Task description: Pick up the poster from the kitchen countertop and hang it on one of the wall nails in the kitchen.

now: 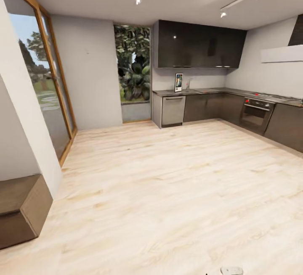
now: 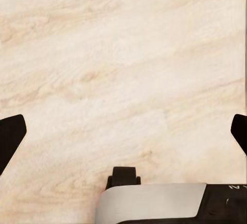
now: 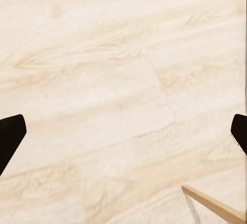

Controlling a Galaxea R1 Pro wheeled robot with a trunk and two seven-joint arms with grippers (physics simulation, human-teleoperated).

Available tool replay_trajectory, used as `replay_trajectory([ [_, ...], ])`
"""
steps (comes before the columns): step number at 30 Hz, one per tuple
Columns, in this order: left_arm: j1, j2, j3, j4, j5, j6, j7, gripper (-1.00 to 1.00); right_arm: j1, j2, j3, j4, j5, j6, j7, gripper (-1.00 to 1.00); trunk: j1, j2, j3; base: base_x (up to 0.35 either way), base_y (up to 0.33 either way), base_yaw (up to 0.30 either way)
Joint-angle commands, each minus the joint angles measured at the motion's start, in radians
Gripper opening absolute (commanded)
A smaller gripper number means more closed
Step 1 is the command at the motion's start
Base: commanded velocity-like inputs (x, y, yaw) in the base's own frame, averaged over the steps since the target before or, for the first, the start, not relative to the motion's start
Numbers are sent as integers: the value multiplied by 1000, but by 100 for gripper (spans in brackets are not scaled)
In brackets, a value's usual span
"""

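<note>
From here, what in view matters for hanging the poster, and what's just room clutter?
Job:
poster, upright at the countertop's left end
kitchen countertop
left gripper and right gripper, both open over the floor

Not the job:
oven
dishwasher
upper cabinets

Pale matt wood floor (image 1: 168,191), glossy dark cabinets (image 1: 198,43)
</note>
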Motion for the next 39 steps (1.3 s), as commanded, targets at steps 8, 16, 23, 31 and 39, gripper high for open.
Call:
replay_trajectory([
  [8,1,0,1,-2,-1,0,0,100,-1,0,1,1,1,-3,0,100,1,0,-1,336,0,-247],
  [16,0,0,1,-2,-1,0,0,100,-1,0,1,1,1,-3,0,100,1,0,-1,336,29,-104],
  [23,1,0,1,-2,-1,0,0,100,-1,0,1,1,1,-3,0,100,1,0,-1,336,70,-6],
  [31,0,0,1,-2,-1,0,0,100,-1,0,1,1,1,-3,0,100,1,0,-1,336,73,-1],
  [39,1,0,2,-2,-1,0,0,100,-1,0,1,1,1,-3,0,100,1,0,-1,336,31,0],
])
